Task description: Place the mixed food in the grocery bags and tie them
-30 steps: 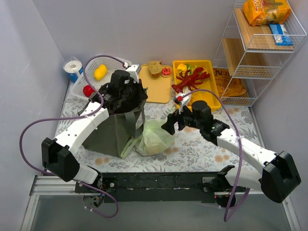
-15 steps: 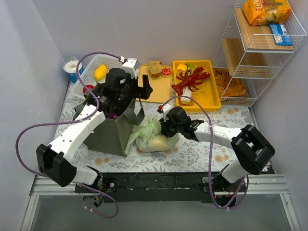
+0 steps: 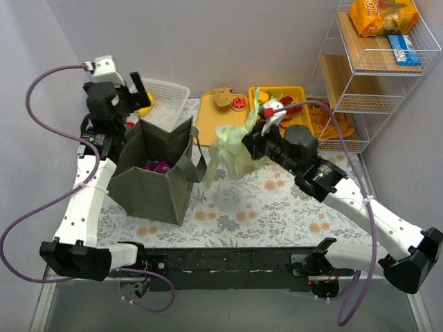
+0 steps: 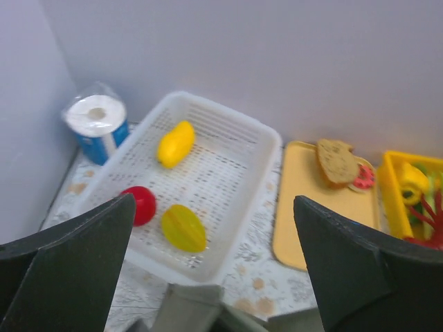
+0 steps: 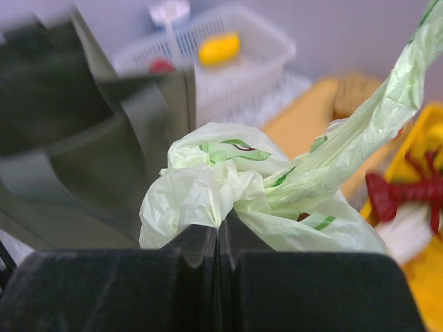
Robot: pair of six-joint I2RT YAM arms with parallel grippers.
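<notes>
My right gripper [image 3: 255, 136] [image 5: 219, 232] is shut on the bunched top of the pale-green plastic grocery bag [image 3: 232, 151] [image 5: 228, 183], which hangs off the table in front of the trays. The olive-grey tote [image 3: 156, 178] [image 5: 83, 152] stands open on the left with something purple inside. My left gripper [image 3: 116, 95] [image 4: 214, 277] is open and empty, raised above the tote's far-left corner. Mixed food lies at the back: bread [image 3: 223, 97] [image 4: 337, 162] on the orange board, and a red lobster [image 5: 408, 190] in the yellow tray [image 3: 304, 142].
A white slatted basket [image 3: 166, 93] [image 4: 235, 131] behind the tote holds yellow pieces [image 4: 175, 143] and a red ball [image 4: 142, 205]. A paper roll [image 4: 97, 119] stands at the back-left corner. A wire shelf [image 3: 367, 76] with orange snack packets [image 3: 382, 16] fills the right back.
My right gripper closed on the plastic bag's top and lifted it off the table toward the trays. My left gripper opened, let go of the tote and rose back-left.
</notes>
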